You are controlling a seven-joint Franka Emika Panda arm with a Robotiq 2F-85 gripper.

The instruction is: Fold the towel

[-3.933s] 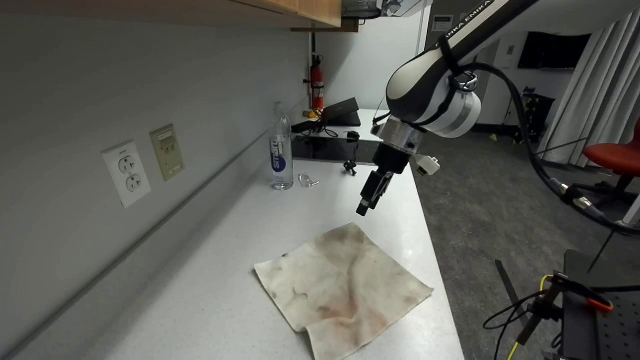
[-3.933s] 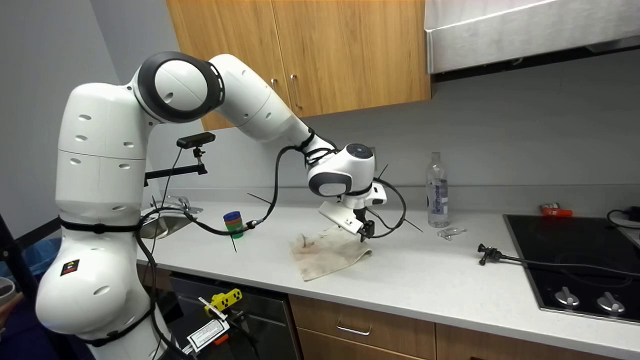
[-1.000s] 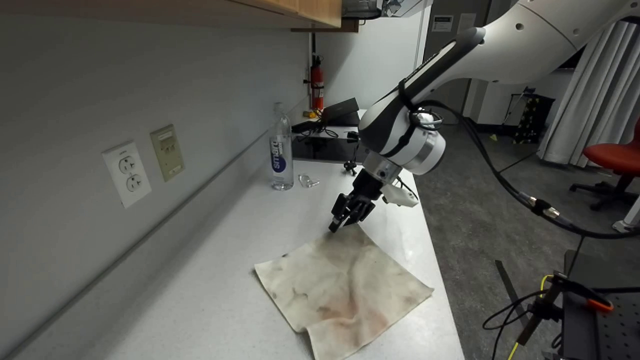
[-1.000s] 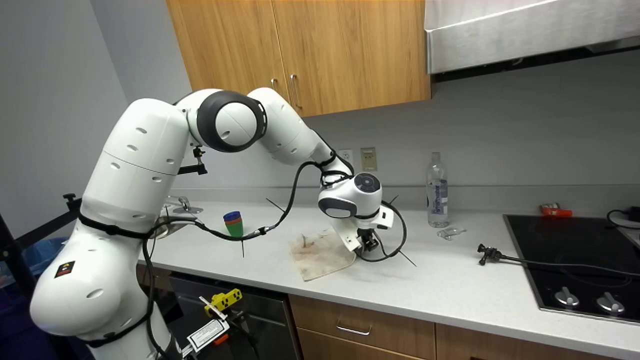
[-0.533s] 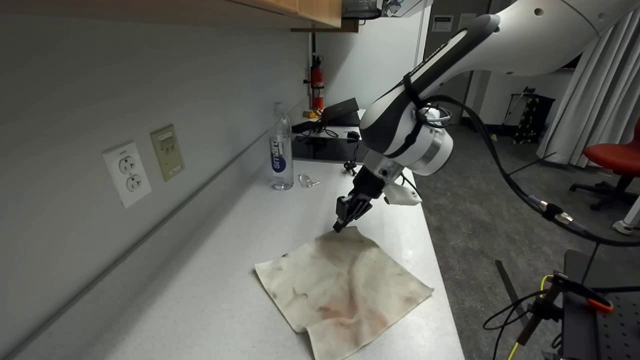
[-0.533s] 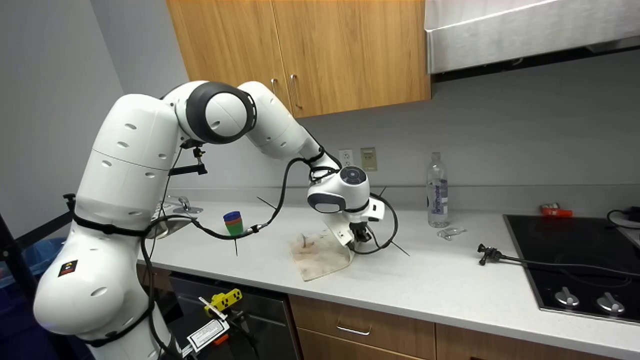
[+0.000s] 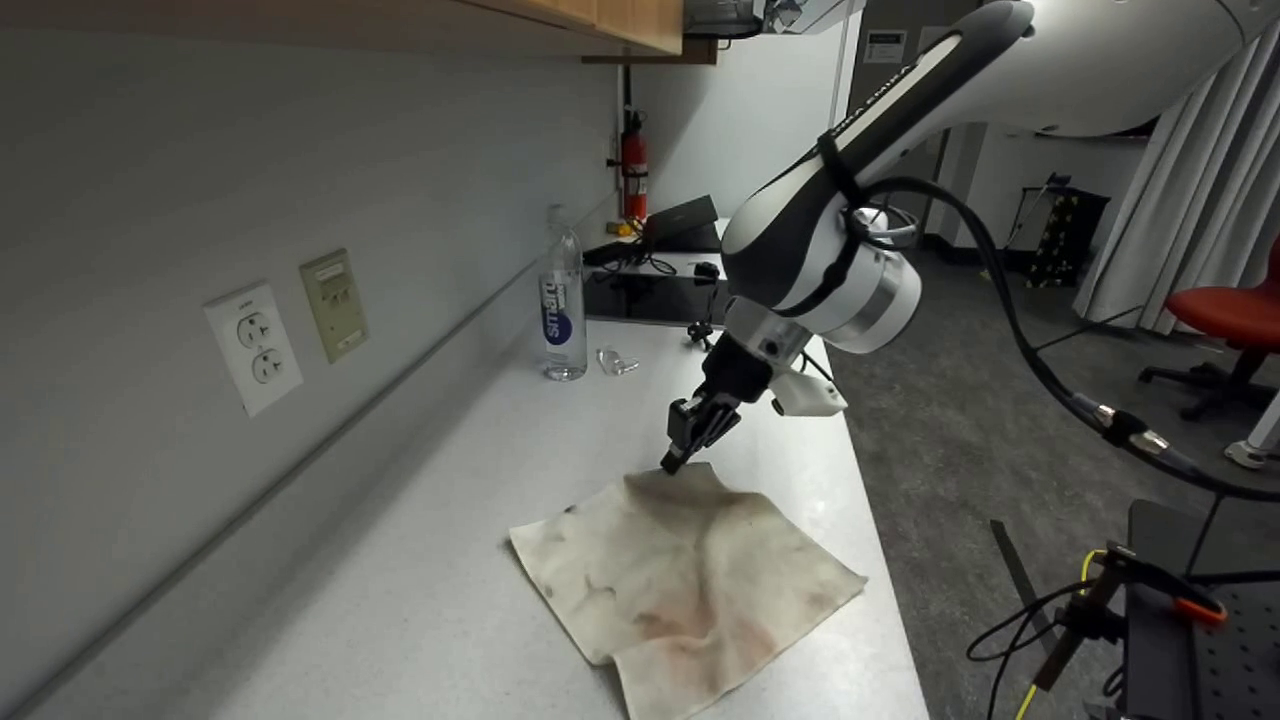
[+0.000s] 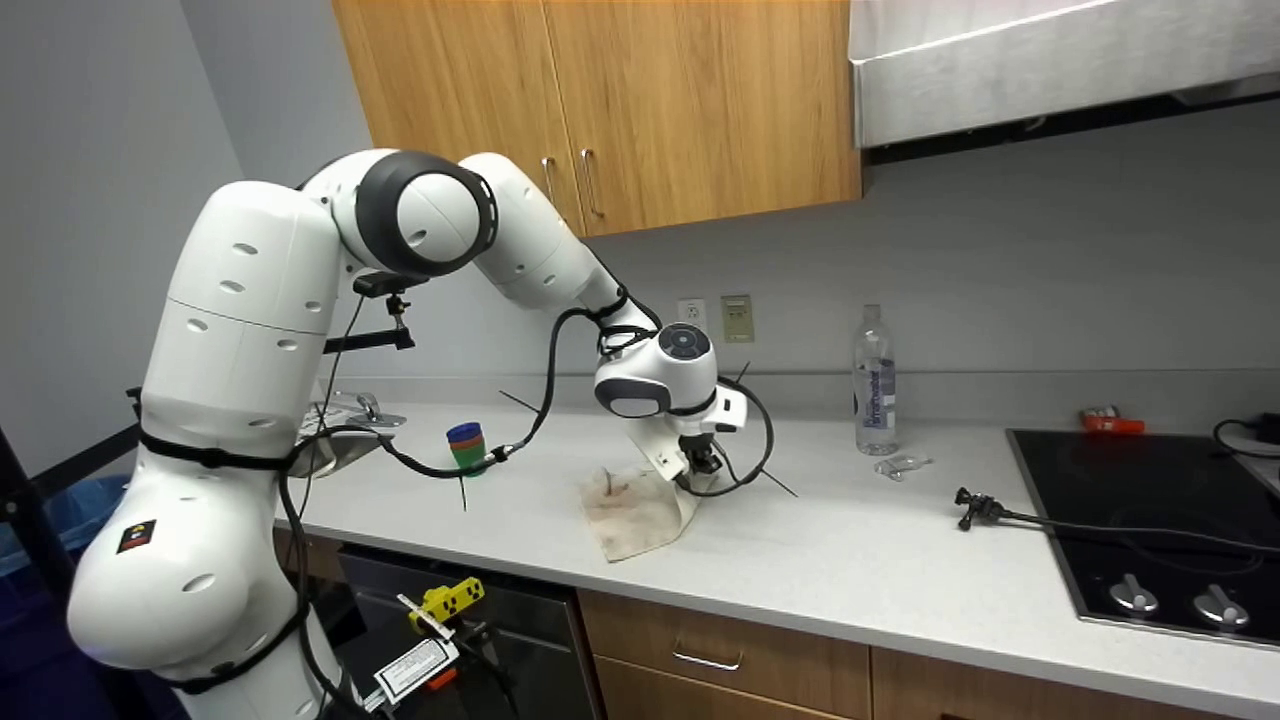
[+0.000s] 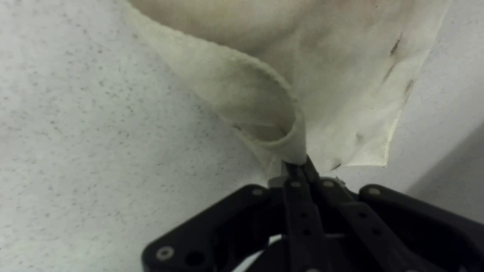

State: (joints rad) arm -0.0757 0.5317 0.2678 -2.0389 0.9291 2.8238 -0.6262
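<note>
Your gripper (image 9: 300, 167) pinches one edge of the stained cream towel (image 9: 340, 94), which curls up from the desk (image 9: 94, 158) at the grip.

Behind my black, screw-studded gripper (image 9: 300, 168), my white arm (image 8: 430, 215) shows dark grey rings (image 8: 377, 218), black straps (image 8: 212, 457) and a small dark sticker (image 8: 135, 537), strung with a black cable (image 7: 992, 255) bearing silver connectors (image 7: 1150, 443).

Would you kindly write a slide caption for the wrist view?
A stained towel on a speckled counter, its edge curled into a loop where the robot's hand pinches it.
</note>
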